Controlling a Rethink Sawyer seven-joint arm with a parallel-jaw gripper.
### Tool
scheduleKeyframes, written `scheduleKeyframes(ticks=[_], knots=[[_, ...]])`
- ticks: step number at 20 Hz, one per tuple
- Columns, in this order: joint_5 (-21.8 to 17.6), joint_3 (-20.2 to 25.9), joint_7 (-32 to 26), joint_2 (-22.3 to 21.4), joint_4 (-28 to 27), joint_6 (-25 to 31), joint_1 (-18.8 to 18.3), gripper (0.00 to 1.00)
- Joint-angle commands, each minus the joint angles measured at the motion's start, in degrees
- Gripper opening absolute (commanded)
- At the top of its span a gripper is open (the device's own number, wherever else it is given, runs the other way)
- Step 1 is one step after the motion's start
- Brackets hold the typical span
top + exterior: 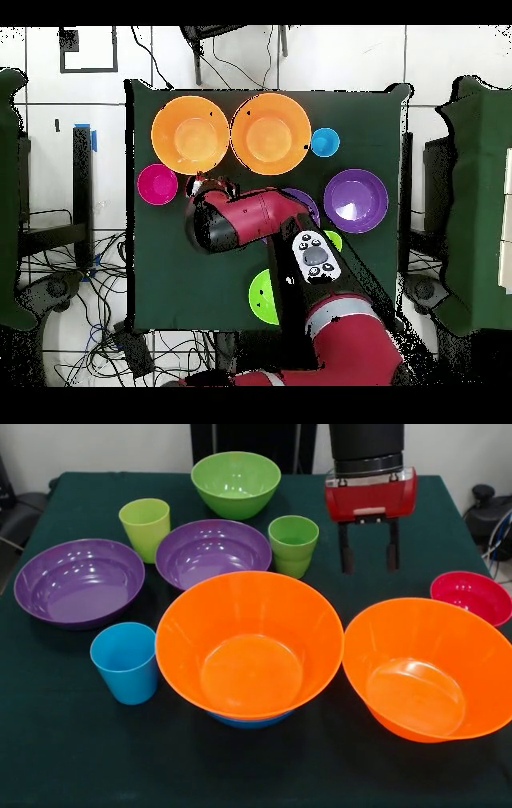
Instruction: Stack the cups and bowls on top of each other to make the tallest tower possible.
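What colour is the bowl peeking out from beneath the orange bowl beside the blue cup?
Blue bowl, seen best in the front view, under the orange bowl.

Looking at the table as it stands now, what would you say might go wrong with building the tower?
The open end effector hangs empty beside the orange bowl next to the small red bowl; descending, it may clip it. The other big orange plastic bowl already sits on a blue bowl, possibly unsteadily. Crowded purple bowls leave little grasping room.

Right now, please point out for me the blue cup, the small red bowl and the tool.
blue cup (126, 662): front view, on its outer side wall.
small red bowl (472, 594): front view, on its inner wall.
tool (369, 546): front view, midway between the two black tips.
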Motion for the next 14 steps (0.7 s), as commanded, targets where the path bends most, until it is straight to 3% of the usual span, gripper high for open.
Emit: scheduleKeyframes(ticks=[1,8,14], knots=[[0.91,8.78,3.22,3.19,3.79,-2.62,-4.05,1.00],[-1.73,9.87,2.69,8.56,2.21,-6.33,-6.49,1.00],[-6.55,14.91,1.52,16.90,0.94,-12.66,-12.43,1.00]])
